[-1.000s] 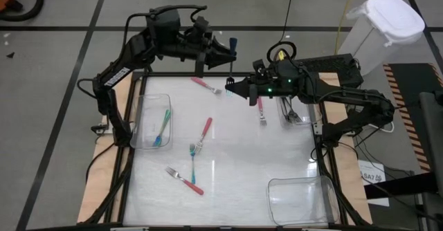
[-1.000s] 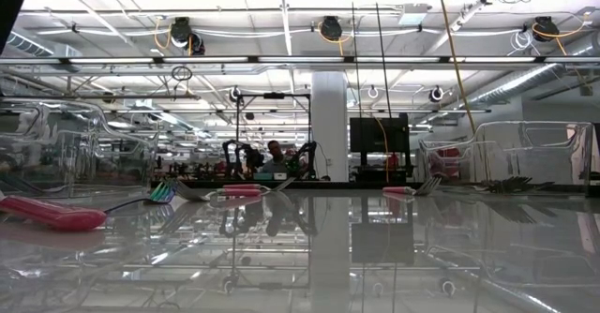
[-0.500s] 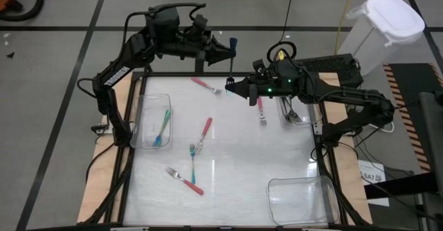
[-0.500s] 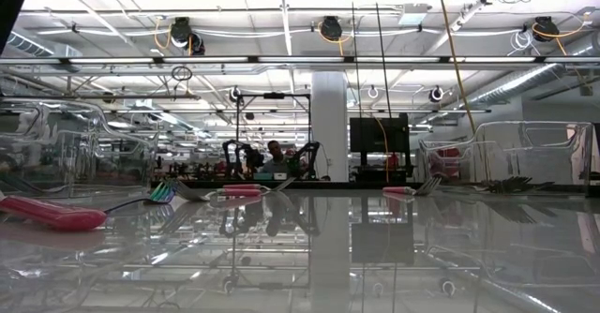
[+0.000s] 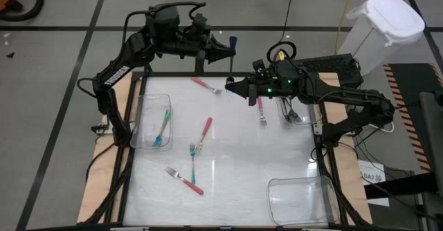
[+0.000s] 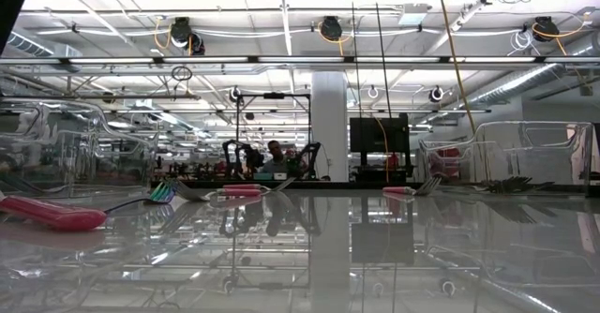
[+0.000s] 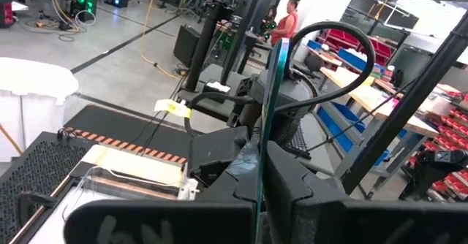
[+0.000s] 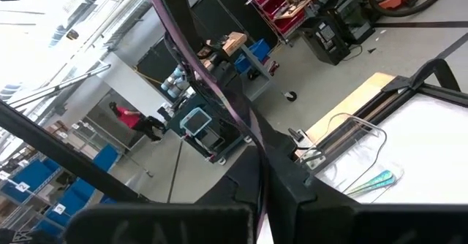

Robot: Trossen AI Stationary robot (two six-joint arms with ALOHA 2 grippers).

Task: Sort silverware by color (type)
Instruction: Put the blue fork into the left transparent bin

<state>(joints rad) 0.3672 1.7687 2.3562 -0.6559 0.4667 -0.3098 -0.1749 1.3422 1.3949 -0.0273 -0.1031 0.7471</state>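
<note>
My left gripper (image 5: pixel 228 51) hangs over the table's far edge, shut on a teal-blue fork (image 5: pixel 233 44). My right gripper (image 5: pixel 230 87) points toward the table's left over the far middle, shut on the same fork (image 8: pixel 197 61). Loose on the table lie pink-handled forks (image 5: pixel 206 86), (image 5: pixel 260 110), (image 5: pixel 205 131), (image 5: pixel 185 181), and a teal fork (image 5: pixel 192 158). Teal forks (image 5: pixel 163 127) lie in the left clear bin (image 5: pixel 147 103). The low view shows forks, among them a pink handle (image 6: pixel 52 213). My left gripper pinches the teal-blue fork between its two fingers (image 7: pixel 300 189). The fork is lifted clear, and its slim teal length (image 7: pixel 272 90) stands out beyond the fingertips. The handle end is in the hold. My right gripper pinches the same fork between its two shut fingers (image 8: pixel 289 167). The fork's thin blue length (image 8: pixel 219 90) runs out past the fingertips, lifted clear of the table. The fingers hold the tined end.
A second clear bin (image 5: pixel 299 198) sits at the table's near right corner. A white lidded bin (image 5: pixel 381 30) stands on the floor beyond the right arm. Open tabletop lies in the near middle (image 5: pixel 235 182). A person (image 7: pixel 287 17) stands far off in the room.
</note>
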